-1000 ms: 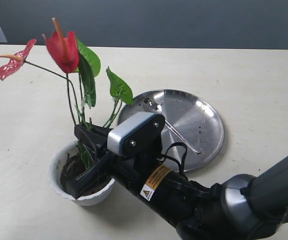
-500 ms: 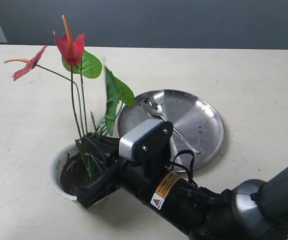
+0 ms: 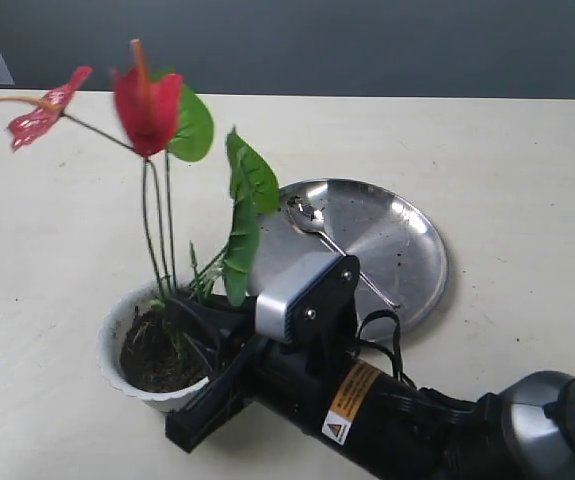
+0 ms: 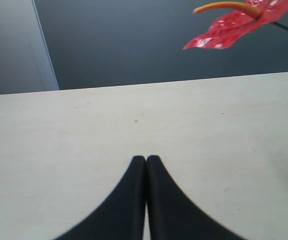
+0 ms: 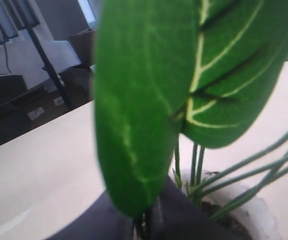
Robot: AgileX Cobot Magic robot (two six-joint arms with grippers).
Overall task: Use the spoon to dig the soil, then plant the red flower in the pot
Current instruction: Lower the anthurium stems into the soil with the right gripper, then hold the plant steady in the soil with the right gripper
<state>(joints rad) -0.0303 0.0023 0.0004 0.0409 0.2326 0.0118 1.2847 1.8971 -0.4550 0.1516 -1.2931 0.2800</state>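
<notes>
On the table, exterior view: red flower [image 3: 147,100] stands upright in the pot [image 3: 117,335], stems in soil [image 3: 152,360]; my right gripper [image 3: 202,375] beside the rim — grip state unclear. Spoon [image 3: 342,250] lies on steel plate [image 3: 407,250]. Left wrist: my left gripper [image 4: 146,159] closed, empty — bloom above. Right wrist: leaf [image 5: 149,95] blocks my jaws.

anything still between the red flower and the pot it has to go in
Nothing visible does. The red flower already stands with its stems down in the soil of the pot, and the right gripper sits at the stem base.
</notes>
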